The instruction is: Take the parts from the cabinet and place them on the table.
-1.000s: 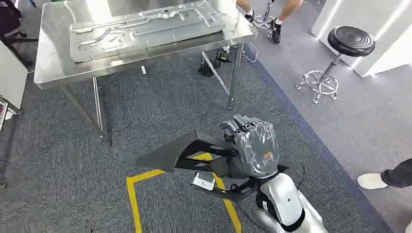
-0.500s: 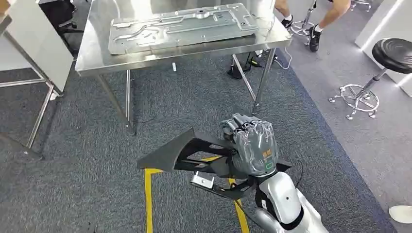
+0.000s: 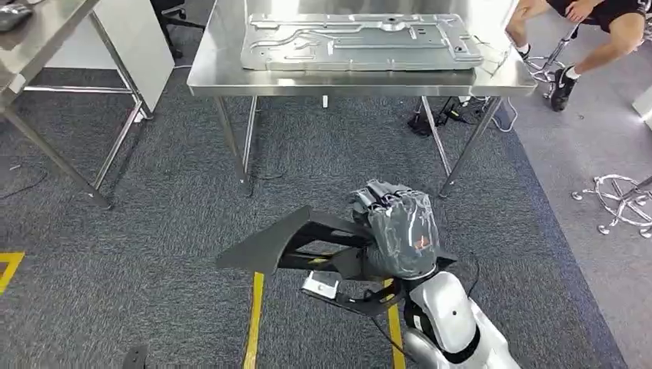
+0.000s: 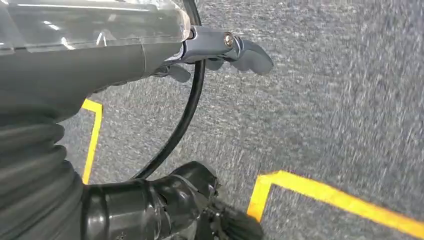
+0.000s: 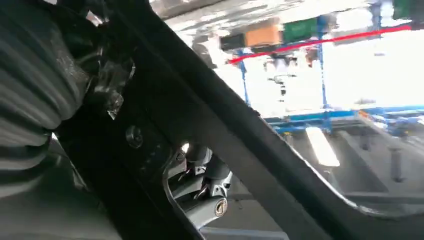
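Note:
My right hand [image 3: 396, 231] grips a black, flat, triangular frame part [image 3: 269, 242] that juts out to the left above the carpet. In the right wrist view the same black part [image 5: 210, 125] crosses close in front of the camera, with my fingers [image 5: 200, 185] curled around its edge. Ahead stands the steel table [image 3: 215, 77], and a large pressed metal panel [image 3: 361, 42] lies on it. My left hand [image 4: 220, 47] hangs over the grey carpet with nothing in it, its fingers loosely apart.
A second steel table [image 3: 46, 31] and a white panel [image 3: 131, 38] stand at the left. A person's legs [image 3: 607, 23] and a stool's chrome base [image 3: 619, 200] are at the right. Cables [image 3: 446, 115] lie under the table. Yellow tape [image 3: 254, 323] marks the carpet.
The whole picture has shifted: the camera turned, so the table with the panel now lies straight ahead. My right hand still holds the black part the same way.

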Motion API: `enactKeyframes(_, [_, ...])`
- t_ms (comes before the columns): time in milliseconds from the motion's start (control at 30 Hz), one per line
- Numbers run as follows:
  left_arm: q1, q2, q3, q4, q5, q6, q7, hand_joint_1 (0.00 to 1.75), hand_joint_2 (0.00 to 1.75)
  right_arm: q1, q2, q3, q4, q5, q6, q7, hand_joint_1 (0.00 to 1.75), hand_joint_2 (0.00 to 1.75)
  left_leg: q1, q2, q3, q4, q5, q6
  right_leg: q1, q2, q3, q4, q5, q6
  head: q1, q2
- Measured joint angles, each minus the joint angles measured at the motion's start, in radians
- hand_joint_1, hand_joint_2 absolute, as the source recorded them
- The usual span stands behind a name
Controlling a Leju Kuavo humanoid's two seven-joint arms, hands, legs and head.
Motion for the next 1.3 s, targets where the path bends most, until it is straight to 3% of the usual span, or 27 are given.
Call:
enactKeyframes(67, [0.0, 0.0, -0.002, 0.0, 0.0, 0.0, 0.0, 0.0, 1.75, 0.002, -0.007, 0.003, 0.005, -0.03, 0.002, -0.02, 1.75, 1.75, -0.003, -0.015, 0.0, 0.001, -0.001, 0.003, 0.0, 0.008, -0.077, 0.14, -0.046, 0.001, 0.0, 0.0])
enactKeyframes(100, [0.001, 0.0, -0.002, 0.0, 0.0, 0.0, 0.001, 0.0, 1.75, 0.002, -0.01, 0.005, 0.007, -0.032, 0.006, -0.02, 1.75, 1.75, -0.005, -0.022, 0.0, 0.002, -0.002, 0.004, 0.0, 0.008, -0.097, 0.165, -0.04, 0.0, 0.0, 0.0])
enactKeyframes(133, [0.001, 0.0, -0.002, 0.0, 0.0, 0.0, 0.002, 0.0, 1.75, 0.002, -0.011, 0.006, 0.007, -0.032, 0.007, -0.02, 1.75, 1.75, -0.006, -0.029, 0.001, 0.003, -0.002, 0.004, 0.001, 0.008, -0.094, 0.145, -0.011, -0.003, 0.0, 0.0])
enactKeyframes(167, [0.001, 0.0, -0.002, 0.0, -0.001, 0.0, 0.003, 0.0, 1.75, 0.001, -0.013, 0.007, 0.007, -0.031, 0.007, -0.02, 1.75, 1.75, -0.007, -0.035, 0.002, 0.005, -0.003, 0.003, 0.001, 0.008, -0.069, 0.077, 0.039, -0.008, 0.0, 0.0])
enactKeyframes(233, [0.001, 0.0, -0.004, 0.0, -0.002, 0.0, 0.003, 0.0, 1.75, -0.003, -0.017, 0.009, 0.007, -0.028, 0.008, -0.02, 1.75, 1.75, -0.01, -0.045, 0.007, 0.005, -0.005, 0.001, 0.005, 0.014, 0.01, -0.101, 0.133, -0.025, 0.0, 0.0])
enactKeyframes(267, [0.001, -0.003, -0.005, 0.0, -0.003, 0.0, 0.003, 0.0, 1.75, -0.004, -0.019, 0.009, 0.007, -0.027, 0.008, -0.02, 1.75, 1.75, -0.012, -0.045, 0.005, 0.005, -0.004, -0.003, 0.011, 0.021, 0.023, -0.13, 0.117, -0.031, 0.0, 0.0])
enactKeyframes(333, [0.001, -0.003, -0.005, 0.0, -0.003, 0.0, 0.004, 0.0, 1.75, -0.007, -0.02, 0.01, 0.007, -0.022, 0.011, -0.019, 1.75, 1.75, -0.01, -0.048, -0.001, 0.007, -0.004, -0.014, 0.013, 0.019, 0.021, -0.145, 0.127, -0.028, 0.0, 0.0])
enactKeyframes(367, [0.001, 0.001, -0.005, 0.0, -0.003, 0.001, 0.005, 0.0, 1.75, -0.008, -0.02, 0.011, 0.007, -0.014, 0.016, -0.016, 1.75, 1.75, -0.014, -0.047, 0.002, 0.007, -0.012, -0.003, 0.01, 0.02, 0.022, -0.147, 0.127, -0.017, 0.0, 0.0])
enactKeyframes(400, [0.001, 0.001, -0.005, 0.0, -0.003, 0.001, 0.005, 0.0, 1.75, -0.01, -0.02, 0.012, 0.008, -0.01, 0.019, -0.013, 1.75, 1.75, -0.012, -0.046, 0.003, 0.007, -0.01, -0.003, 0.011, 0.022, 0.023, -0.147, 0.127, -0.019, 0.0, 0.0])
enactKeyframes(433, [0.001, 0.001, -0.005, 0.0, -0.003, 0.001, 0.005, 0.0, 1.75, -0.013, -0.02, 0.013, 0.009, -0.008, 0.019, -0.013, 1.75, 1.75, -0.011, -0.046, 0.005, 0.006, -0.01, -0.008, 0.012, 0.022, 0.023, -0.145, 0.127, -0.019, 0.0, 0.0])
enactKeyframes(733, [0.001, 0.001, -0.006, 0.0, -0.003, 0.001, 0.005, 0.0, 1.75, -0.017, -0.023, 0.02, 0.013, 0.006, 0.018, -0.001, 1.75, 1.75, -0.008, -0.046, 0.005, 0.002, -0.005, -0.02, 0.015, 0.021, 0.019, -0.139, 0.124, -0.028, 0.0, 0.0])
enactKeyframes(1033, [0.001, 0.001, -0.006, 0.0, -0.001, 0.001, 0.003, 0.0, 1.75, -0.015, -0.023, 0.02, 0.013, 0.005, -0.002, 0.022, 1.75, 1.75, -0.009, -0.046, 0.005, 0.002, -0.006, -0.022, 0.013, 0.021, 0.019, -0.14, 0.124, -0.028, 0.0, 0.0])
enactKeyframes(1300, [0.001, 0.002, -0.006, 0.0, 0.001, 0.001, 0.002, 0.0, 1.75, 0.012, -0.007, 0.004, 0.012, -0.069, -0.011, 0.005, 1.75, 1.75, -0.017, -0.046, 0.002, 0.012, -0.013, -0.01, 0.006, 0.021, 0.022, -0.142, 0.123, -0.019, 0.0, 0.0])
